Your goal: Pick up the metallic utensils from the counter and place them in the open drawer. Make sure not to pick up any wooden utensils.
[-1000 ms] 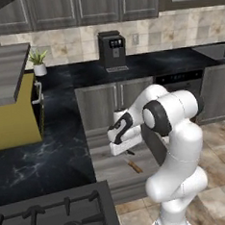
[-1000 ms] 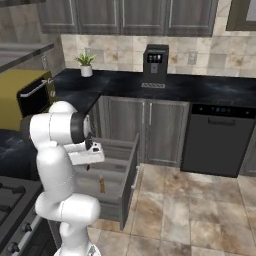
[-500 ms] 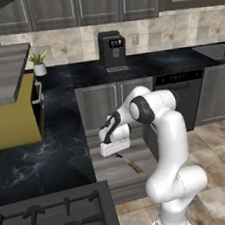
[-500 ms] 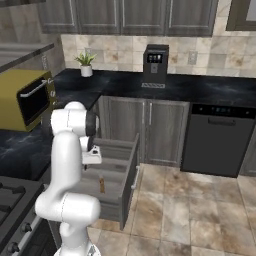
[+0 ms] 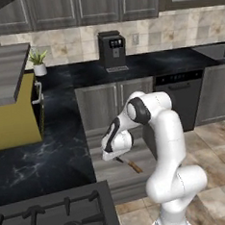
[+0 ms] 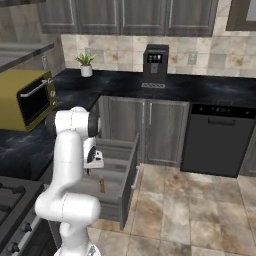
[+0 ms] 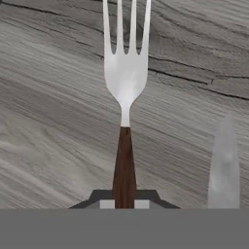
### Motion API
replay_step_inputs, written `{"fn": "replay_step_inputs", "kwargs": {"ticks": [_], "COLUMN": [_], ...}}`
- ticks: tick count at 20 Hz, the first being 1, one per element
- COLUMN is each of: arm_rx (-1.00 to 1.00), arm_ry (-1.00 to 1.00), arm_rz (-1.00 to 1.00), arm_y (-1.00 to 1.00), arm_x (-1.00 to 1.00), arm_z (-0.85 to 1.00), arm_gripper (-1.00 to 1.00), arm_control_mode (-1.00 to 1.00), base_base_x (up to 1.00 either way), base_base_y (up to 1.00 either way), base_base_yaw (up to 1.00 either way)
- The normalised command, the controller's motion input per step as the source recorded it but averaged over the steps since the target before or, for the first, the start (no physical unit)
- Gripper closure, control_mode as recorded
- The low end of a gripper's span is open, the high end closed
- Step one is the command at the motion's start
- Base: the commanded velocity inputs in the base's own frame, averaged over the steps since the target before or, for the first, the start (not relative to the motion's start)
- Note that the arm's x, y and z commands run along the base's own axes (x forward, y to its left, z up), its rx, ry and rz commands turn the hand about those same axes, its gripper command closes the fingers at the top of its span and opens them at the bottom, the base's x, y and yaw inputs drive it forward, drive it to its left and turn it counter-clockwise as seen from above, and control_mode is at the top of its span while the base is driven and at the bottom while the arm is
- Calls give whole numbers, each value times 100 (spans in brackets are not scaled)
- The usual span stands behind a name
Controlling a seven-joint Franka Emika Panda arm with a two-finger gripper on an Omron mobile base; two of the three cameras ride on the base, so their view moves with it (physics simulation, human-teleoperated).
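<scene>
My gripper [image 7: 124, 204] is shut on the dark brown handle of a silver fork [image 7: 125, 82], whose tines point away over the grey wood-grain floor of the open drawer [image 7: 48, 121]. A silver knife blade [image 7: 223, 165] lies on the drawer floor just right of the fork. From the base cameras, the hand hangs low inside the drawer [image 5: 107, 172], gripper [image 5: 112, 155] pointing down, with the brown-handled knife [image 5: 132, 166] beside it. The drawer's front panel [image 6: 131, 175] juts from the cabinets below the black counter [image 5: 37, 164]. The knife's handle [image 6: 102, 185] lies to the right of the gripper [image 6: 93, 166].
A yellow microwave [image 6: 27, 97] stands on the counter at the left. A coffee machine [image 5: 111, 49] and a potted plant [image 5: 38, 63] stand at the back. A stove [image 5: 56, 218] lies near the base. A dark dishwasher [image 6: 217, 140] is to the right of the drawer.
The arm has drawn more upright, and the hand with the fork has sunk lower into the drawer, toward the counter side. The grip on the fork is unchanged.
</scene>
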Motion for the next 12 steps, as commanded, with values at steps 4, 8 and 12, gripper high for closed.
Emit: {"fn": "replay_step_inputs", "kwargs": {"ticks": [4,8,12], "arm_rx": [0,-6,-12], "arm_ry": [-15,0,0], "arm_rz": [2,0,2], "arm_y": [0,6,2], "arm_x": [-5,3,3], "arm_z": [-17,-11,-58], "arm_gripper": [100,100,100], "arm_control_mode": [-100,-100,-100], "base_base_x": [0,0,0], "base_base_y": [0,0,0], "base_base_yaw": [0,0,0]}}
